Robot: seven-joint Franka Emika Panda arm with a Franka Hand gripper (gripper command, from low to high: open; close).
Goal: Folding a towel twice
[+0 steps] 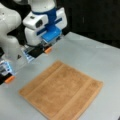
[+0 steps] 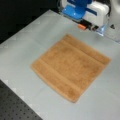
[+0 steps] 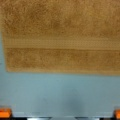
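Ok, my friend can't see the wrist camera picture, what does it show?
An orange-brown towel lies flat and unfolded on a pale grey table, filling the top half. The gripper's two orange fingertips peek in at the bottom corners, wide apart, holding nothing.

We find the towel (image 1: 61,91) lying flat and unfolded on the worktop (image 1: 100,57), one corner toward a front view's top. The hand (image 1: 50,42) hangs above the worktop beyond that corner, apart from the cloth. In a front view the towel (image 2: 71,66) sits mid-worktop (image 2: 25,45), hand (image 2: 91,27) at top right. In the wrist view the towel (image 3: 60,37) fills the upper part, bare worktop (image 3: 60,92) below, fingertips (image 3: 5,113) at the bottom corners.
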